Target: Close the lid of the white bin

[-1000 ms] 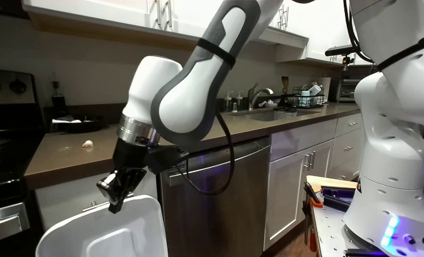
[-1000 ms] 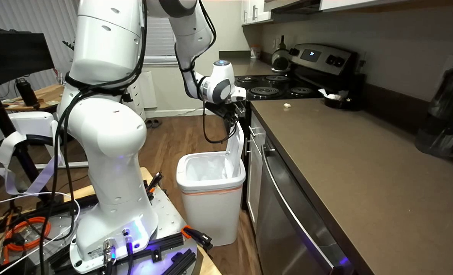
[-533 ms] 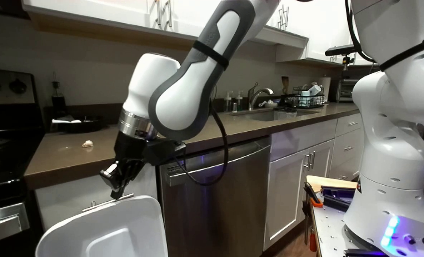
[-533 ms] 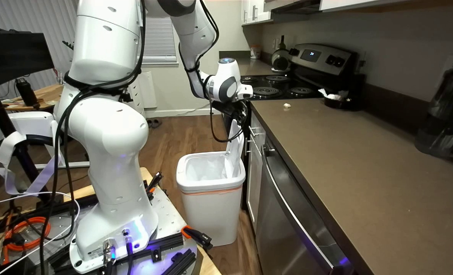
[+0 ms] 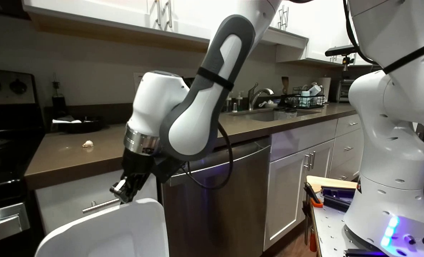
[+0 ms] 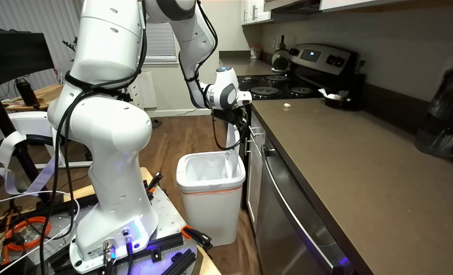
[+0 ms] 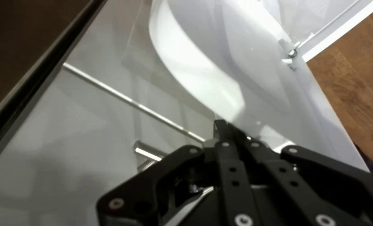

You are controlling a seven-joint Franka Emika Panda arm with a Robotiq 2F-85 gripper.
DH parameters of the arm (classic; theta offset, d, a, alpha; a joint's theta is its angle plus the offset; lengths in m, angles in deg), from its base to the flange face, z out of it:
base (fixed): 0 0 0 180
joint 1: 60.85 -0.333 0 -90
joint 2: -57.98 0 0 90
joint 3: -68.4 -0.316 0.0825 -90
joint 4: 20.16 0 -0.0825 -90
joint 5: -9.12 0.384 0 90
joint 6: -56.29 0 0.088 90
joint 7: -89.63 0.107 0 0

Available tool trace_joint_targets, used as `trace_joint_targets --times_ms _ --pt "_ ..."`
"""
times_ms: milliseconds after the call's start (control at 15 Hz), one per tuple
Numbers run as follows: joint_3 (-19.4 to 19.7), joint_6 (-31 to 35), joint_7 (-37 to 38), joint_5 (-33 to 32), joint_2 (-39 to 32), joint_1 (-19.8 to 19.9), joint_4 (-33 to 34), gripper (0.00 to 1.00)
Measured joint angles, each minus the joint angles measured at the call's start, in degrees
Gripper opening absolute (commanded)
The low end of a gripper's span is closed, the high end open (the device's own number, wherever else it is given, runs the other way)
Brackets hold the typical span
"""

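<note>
Lid [image 5: 117, 232], raised at the frame's lower left, may be missed if the narrow, seemingly empty jaws push too high.

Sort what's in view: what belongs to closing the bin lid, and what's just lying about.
For the job:
- raised lid
- white bin
- tool, at the lid's upper edge

Lying about:
- pale lump on the counter
- dark dish, same counter
- orange-and-black clamp
</note>
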Motion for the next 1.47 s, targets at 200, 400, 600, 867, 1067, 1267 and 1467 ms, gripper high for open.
trace_joint_targets --times_ms 200,400,600,867,1067,1267,1467 --pt "-8.57 -0.02 -0.35 5.02 -0.57 4.06 -1.42 0.06" --pt "-17.88 -0.3 -0.98 9.74 -1.2 8.51 -3.2 0.06" --pt "-21.95 -0.06 -1.06 11.13 -3.37 9.27 -5.47 0.06" --pt "-22.03 2.79 -1.32 11.13 -8.25 8.1 -8.35 0.06" --pt "-22.72 6.09 -1.41 11.14 -13.26 8.08 -8.81 0.06" --pt "-24.83 10.71 -1.41 11.14 -19.17 8.27 -8.26 0.06" --pt "-27.06 13.82 -1.41 11.12 -24.92 8.34 -6.18 0.06"
